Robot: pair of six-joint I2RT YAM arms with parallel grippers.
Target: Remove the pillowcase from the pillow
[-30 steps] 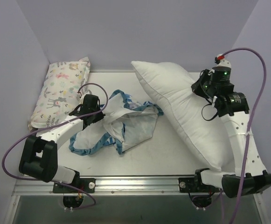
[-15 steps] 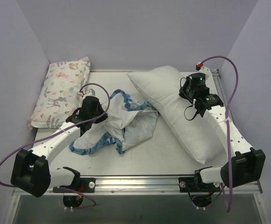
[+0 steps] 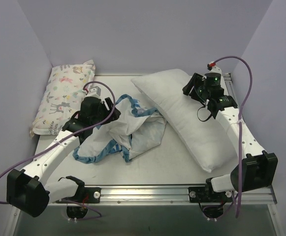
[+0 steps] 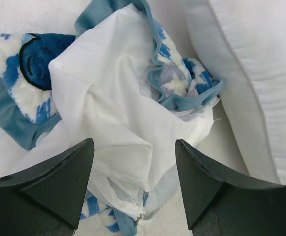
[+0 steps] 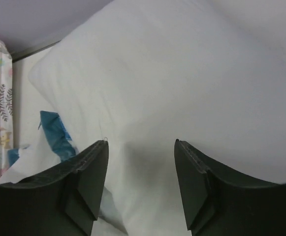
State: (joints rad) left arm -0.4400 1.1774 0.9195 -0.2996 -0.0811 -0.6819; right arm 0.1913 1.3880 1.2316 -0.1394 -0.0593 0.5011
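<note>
The pillowcase (image 4: 128, 113) is lying crumpled straight below the left gripper (image 4: 134, 152), whose jaws are standing spread, holding nothing. The pillow (image 5: 182, 83), bare, is lying just beside it, below the right gripper's (image 5: 141, 147) less widely spread jaws.

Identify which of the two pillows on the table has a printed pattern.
The small pillow at the far left: it carries pastel animal prints, while the large pillow on the right is plain white.

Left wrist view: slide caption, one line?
Open left gripper above the crumpled pillowcase, bare white pillow beside it.
</note>
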